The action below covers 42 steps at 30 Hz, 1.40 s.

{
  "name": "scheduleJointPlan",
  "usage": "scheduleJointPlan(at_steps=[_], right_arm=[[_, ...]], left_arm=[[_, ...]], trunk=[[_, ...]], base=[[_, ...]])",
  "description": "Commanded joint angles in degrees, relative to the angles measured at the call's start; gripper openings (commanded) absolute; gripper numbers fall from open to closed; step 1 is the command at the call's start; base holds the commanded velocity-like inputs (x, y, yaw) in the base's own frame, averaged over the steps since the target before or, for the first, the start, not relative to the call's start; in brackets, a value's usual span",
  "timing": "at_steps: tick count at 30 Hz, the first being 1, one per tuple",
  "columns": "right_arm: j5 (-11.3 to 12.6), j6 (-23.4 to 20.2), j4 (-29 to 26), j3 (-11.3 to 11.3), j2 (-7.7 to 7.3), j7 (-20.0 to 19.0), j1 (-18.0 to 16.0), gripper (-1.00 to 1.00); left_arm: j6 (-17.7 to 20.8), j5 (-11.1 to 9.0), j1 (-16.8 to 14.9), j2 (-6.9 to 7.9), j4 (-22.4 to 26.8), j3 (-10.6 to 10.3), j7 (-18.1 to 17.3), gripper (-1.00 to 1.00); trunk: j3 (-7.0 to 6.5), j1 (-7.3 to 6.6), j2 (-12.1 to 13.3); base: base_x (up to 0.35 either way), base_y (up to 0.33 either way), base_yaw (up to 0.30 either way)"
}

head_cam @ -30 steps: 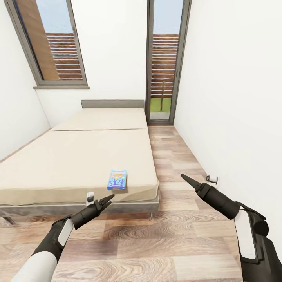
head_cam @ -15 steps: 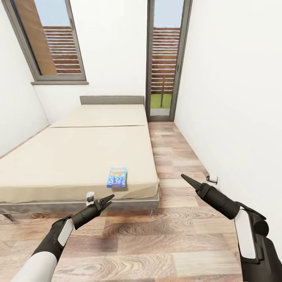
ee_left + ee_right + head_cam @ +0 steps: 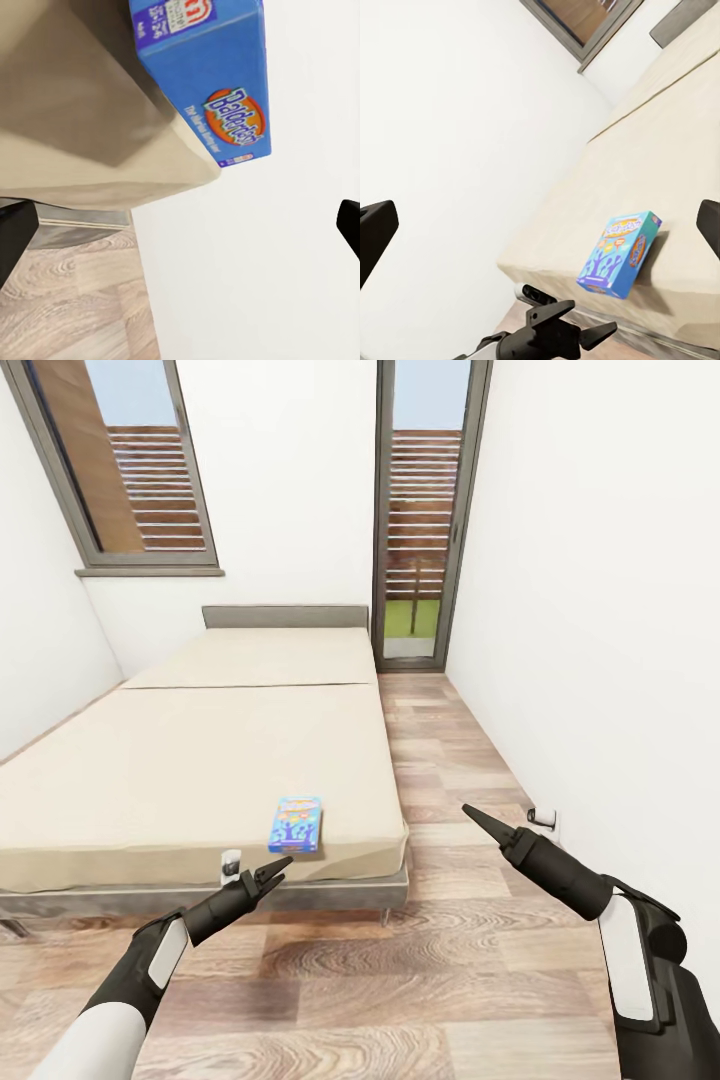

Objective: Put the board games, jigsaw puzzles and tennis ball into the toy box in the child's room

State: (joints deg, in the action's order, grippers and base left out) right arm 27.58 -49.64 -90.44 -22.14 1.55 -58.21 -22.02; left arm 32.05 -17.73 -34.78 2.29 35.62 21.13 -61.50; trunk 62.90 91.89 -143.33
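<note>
In the head view you are holding both empty grippers, left (image 3: 272,871) and right (image 3: 468,811) parted, short of the blue board game (image 3: 296,824) lying near the bed (image 3: 200,760) corner; the left wrist view is showing the box (image 3: 214,82) by that edge, where a clumsy nudge could slide it off.

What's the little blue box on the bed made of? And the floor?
The blue box looks like printed cardboard: flat faces, sharp edges, colourful cover. The floor looks like wood planks, with grain and seams showing, though it might be laminate.
</note>
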Motion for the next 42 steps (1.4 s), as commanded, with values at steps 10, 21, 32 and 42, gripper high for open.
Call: scheduleJointPlan(at_steps=[10, 21, 32, 42], right_arm=[[0.0, -0.3, 0.0, -0.1, 0.04, -0.2, 0.0, 1.0], [0.0, -0.3, 0.0, -0.1, 0.06, -0.2, 0.0, 1.0], [0.0, -0.3, 0.0, -0.1, 0.03, -0.2, 0.0, 1.0], [0.0, -0.3, 0.0, -0.1, 0.03, -0.3, 0.0, 1.0]], left_arm=[[0.5, -0.2, 0.0, 0.0, 0.0, 0.0, -0.1, 1.0], [0.5, -0.2, 0.0, 0.02, 0.0, 0.1, -0.6, 1.0], [0.5, -0.2, 0.0, 0.02, 0.0, 0.0, -0.6, 1.0], [0.5, -0.2, 0.0, 0.01, 0.0, 0.0, -0.5, 1.0]], trunk=[[0.05, -0.01, 0.0], [0.05, -0.01, 0.0], [-1.06, -0.14, 0.0], [-2.44, -1.1, 1.7]], base=[[0.04, -0.036, 0.0], [0.007, -0.007, 0.0], [0.0, 0.0, 0.0], [0.0, 0.0, 0.0]])
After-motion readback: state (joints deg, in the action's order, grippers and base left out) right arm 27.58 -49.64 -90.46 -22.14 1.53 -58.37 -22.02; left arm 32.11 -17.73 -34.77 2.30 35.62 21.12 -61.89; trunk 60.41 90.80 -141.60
